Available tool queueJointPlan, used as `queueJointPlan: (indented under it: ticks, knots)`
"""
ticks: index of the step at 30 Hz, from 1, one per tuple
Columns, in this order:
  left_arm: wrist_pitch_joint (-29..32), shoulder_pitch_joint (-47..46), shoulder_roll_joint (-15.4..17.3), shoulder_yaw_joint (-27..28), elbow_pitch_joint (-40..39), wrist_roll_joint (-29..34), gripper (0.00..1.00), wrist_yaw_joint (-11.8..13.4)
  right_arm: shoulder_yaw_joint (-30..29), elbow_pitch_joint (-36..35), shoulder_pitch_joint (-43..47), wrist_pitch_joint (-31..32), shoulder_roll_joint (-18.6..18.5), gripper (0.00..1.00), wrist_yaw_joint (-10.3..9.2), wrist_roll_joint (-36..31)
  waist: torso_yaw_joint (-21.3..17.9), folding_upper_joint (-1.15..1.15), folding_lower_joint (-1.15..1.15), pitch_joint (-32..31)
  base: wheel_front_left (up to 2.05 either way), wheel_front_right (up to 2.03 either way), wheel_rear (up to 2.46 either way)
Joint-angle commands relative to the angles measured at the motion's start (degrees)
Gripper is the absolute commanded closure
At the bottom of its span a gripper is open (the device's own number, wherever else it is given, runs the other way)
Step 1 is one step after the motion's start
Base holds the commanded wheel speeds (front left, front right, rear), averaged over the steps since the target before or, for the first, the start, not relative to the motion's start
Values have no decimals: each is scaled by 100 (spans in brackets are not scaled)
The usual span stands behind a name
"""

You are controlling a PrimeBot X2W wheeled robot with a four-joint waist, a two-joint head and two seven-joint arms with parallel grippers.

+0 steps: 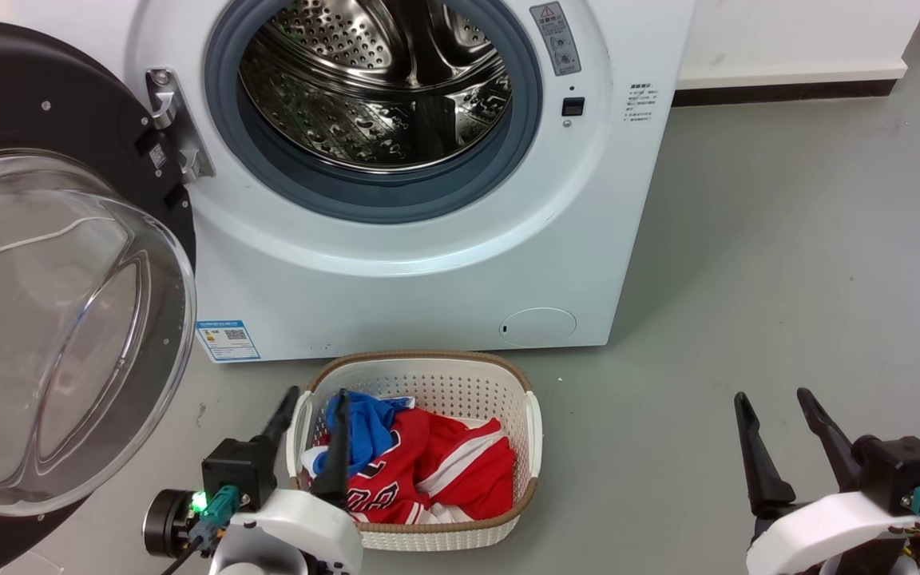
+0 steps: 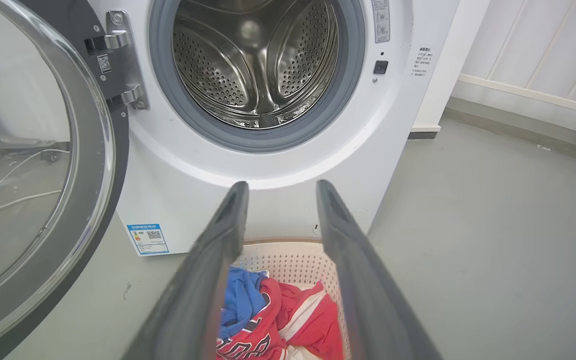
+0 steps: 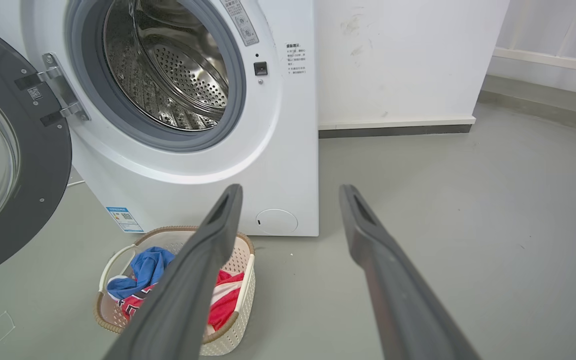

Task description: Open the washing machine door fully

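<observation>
Your washing machine door (image 1: pixel 61 303) stands swung left, bowl toward you; left gripper (image 1: pixel 317 392) and right gripper (image 1: pixel 771 395) fingers spread, empty; left wrist view shows cables (image 2: pixel 13 200) through its glass.

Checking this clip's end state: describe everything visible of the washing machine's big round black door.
The large round glossy black washing machine door stands swung wide open, left of the white front-loading washing machine, hung on a metal hinge beside the drum opening. Its clear bulging glass bowl faces outward. Only the hinge touches it; the left gripper and right gripper, both open, are clear of it.
</observation>
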Motion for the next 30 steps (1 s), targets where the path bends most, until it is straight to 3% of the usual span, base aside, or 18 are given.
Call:
queueJointPlan:
  ticks: [1, 11, 30]
  knots:
    - [-48, -50, -26, 6, 45, 14, 0, 33, 8, 25, -84, -39, 8, 0, -1, -45, -18, 0, 0, 4, 0, 0, 0]
    - [-151, 129, -65, 175, 1, 70, 0, 242, 5, 93, -56, -93, 8, 0, -1, -41, 62, 0, 0, -64, 0, 0, 0]
    - [-194, 172, -89, 168, -1, 138, 0, 172, 55, 175, 6, -157, 9, 0, -1, 62, 144, 0, 0, -126, 0, 0, 0]
